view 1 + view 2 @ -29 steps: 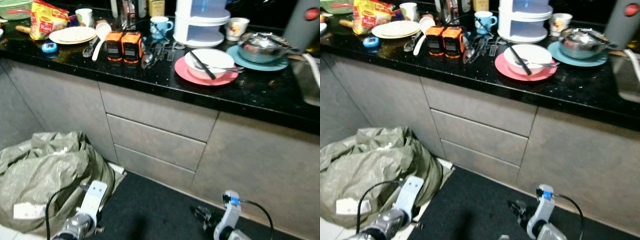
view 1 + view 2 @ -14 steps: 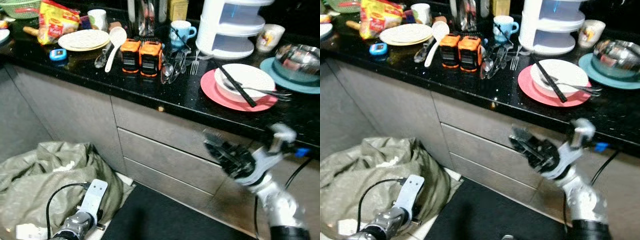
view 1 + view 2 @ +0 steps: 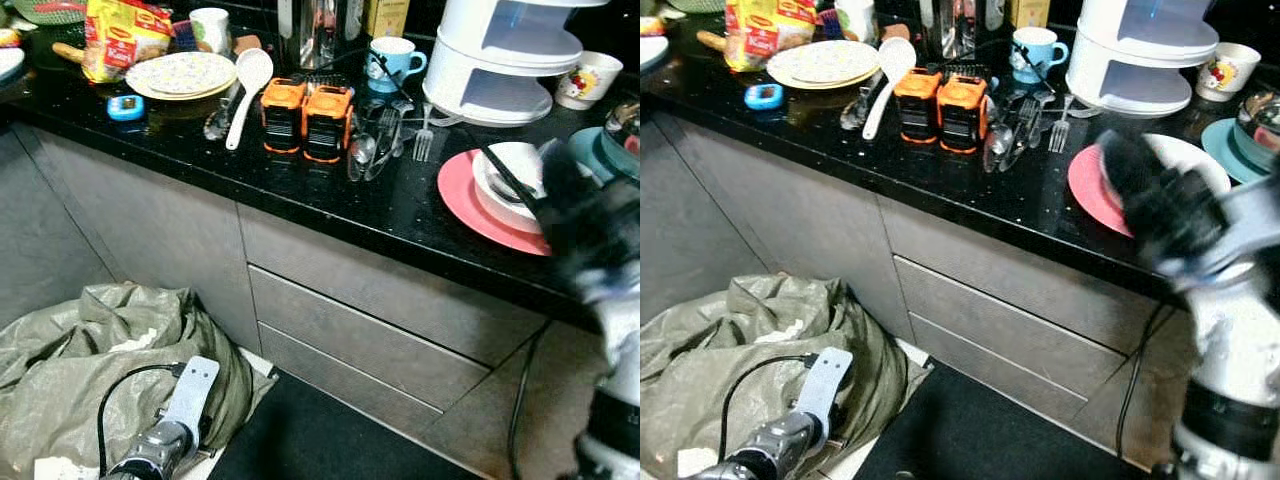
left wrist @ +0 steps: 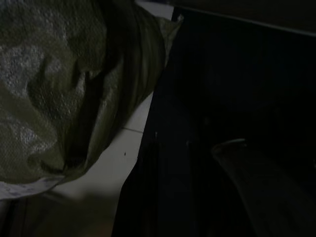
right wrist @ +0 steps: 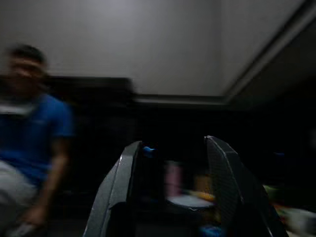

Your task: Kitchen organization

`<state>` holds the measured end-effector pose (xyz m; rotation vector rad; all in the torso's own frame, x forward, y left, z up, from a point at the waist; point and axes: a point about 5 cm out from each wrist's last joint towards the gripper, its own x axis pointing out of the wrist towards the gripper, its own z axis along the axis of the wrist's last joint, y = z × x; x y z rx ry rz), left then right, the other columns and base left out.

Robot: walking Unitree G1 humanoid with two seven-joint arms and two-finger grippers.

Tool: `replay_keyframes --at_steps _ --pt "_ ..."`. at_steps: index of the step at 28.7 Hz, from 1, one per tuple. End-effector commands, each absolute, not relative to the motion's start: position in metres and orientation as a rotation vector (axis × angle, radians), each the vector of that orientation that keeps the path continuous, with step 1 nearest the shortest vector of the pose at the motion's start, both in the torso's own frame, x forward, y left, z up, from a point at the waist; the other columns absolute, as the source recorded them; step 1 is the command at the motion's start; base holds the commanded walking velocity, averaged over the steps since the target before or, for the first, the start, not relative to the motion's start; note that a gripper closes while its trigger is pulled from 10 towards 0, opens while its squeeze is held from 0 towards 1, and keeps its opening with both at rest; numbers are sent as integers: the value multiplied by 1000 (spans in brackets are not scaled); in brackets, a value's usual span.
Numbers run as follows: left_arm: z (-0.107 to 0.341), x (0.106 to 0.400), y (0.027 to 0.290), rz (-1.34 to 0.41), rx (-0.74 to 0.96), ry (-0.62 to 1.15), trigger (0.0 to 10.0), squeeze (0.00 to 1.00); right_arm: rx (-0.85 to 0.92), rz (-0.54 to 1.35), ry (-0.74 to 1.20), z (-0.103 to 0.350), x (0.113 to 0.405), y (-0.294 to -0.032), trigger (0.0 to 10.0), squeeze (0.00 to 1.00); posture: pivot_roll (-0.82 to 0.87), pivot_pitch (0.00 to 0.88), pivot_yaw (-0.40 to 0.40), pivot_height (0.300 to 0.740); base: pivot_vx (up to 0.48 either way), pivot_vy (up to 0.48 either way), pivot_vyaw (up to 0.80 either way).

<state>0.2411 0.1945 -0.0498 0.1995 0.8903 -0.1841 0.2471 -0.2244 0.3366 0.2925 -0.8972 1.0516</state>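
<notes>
I've got the right gripper (image 5: 170, 192) raised to the front edge of the black countertop (image 3: 200, 160), blurred in the head views and hanging in front of the pink plate (image 3: 465, 205) and the white bowl (image 3: 505, 180) stacked on it near the counter's right end. From the wrist camera its fingers (image 5: 116, 190) stand spread apart with nothing between them. A person in a blue shirt (image 5: 29, 128) shows blurred beyond it.

My worry — the arm looks to be travelling fast, and the bowl carries a black chopstick (image 3: 500, 172) lying across it. A clip on that stick or on the rim could tip the bowl off the front edge. The loose cutlery pile (image 3: 385, 140) at mid-counter could scatter the same way.

Largest down: one olive sack (image 3: 90, 370) on the floor, one white tiered rack (image 3: 505, 60) at the back edge, two stacked pale plates (image 3: 185, 72) toward the left end and another at the far left edge, two orange boxes (image 3: 305, 120) side by side, one blue mug (image 3: 395, 60), one white ladle (image 3: 245, 80).

The left gripper (image 3: 160, 445) hangs idle beside the sack — I cannot tell how its fingers stand.
</notes>
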Motion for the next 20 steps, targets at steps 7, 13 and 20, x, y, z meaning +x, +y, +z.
replay_keyframes --at_steps 7,13,20 --pt "-54 235 196 -184 196 915 10000 0 43 825 -638 340 265 -228 10000 0 21 107 33 740 0 0 -667" --pt "-53 236 197 -186 200 915 10000 0 -85 788 -519 331 277 -207 10000 0 14 110 39 740 0 0 -800" --pt "-53 237 197 -193 206 915 10000 0 -153 721 -414 315 312 -162 10000 0 9 107 43 740 0 0 -343"
